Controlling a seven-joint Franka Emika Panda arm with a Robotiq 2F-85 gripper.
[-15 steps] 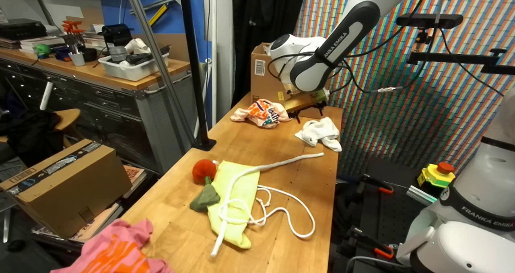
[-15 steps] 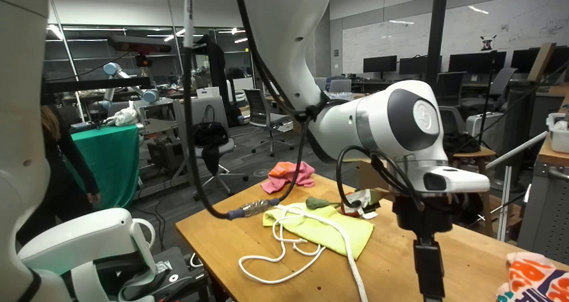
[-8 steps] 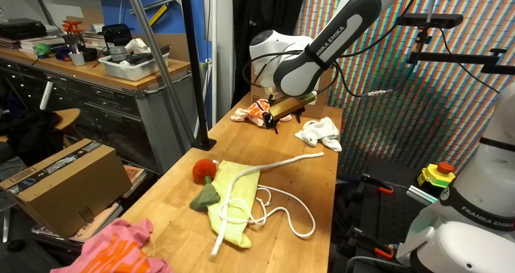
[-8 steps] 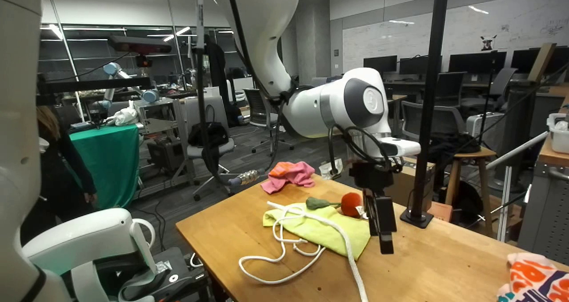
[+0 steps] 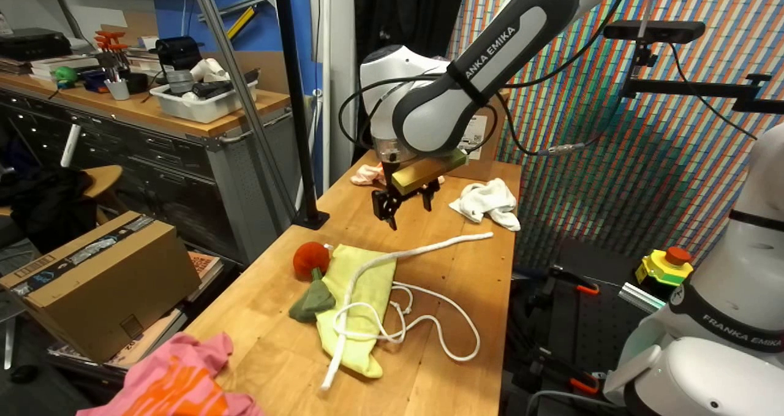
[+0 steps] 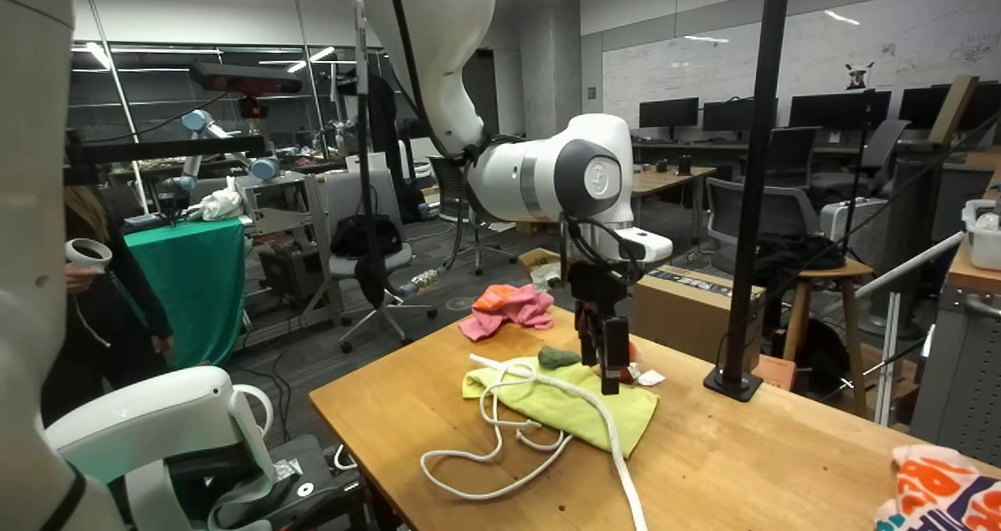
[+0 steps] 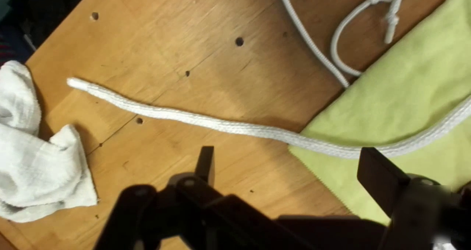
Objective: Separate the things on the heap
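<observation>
What is left of the heap lies mid-table: a yellow-green cloth [image 5: 373, 284] with the white rope [image 5: 429, 246] draped over it, a thick stretch plus thinner loops. Against the cloth's edge rests the red-and-green lump [image 5: 311, 260]. Apart from these are the pink cloth [image 5: 184, 382] at the near end, the white cloth [image 5: 487, 201], and the orange-patterned cloth [image 6: 942, 488], partly behind the arm in an exterior view. My gripper [image 5: 410, 215] hovers above the table beyond the yellow-green cloth, open and empty. In the wrist view the rope [image 7: 220, 126] passes beyond the fingertips, with one finger over the yellow-green cloth [image 7: 415, 77].
A cardboard box [image 5: 481, 137] stands at the table's far end, behind the arm. A black post [image 5: 306, 201] rises from the table edge. Another cardboard box [image 5: 101, 284] sits beside the table. A person with a controller [image 6: 88, 254] stands in the background.
The arm has come from the far end by the box toward the yellow-green cloth and rope, jaws open throughout. It now covers more of the orange-patterned cloth. The cloths, rope and lump have stayed put.
</observation>
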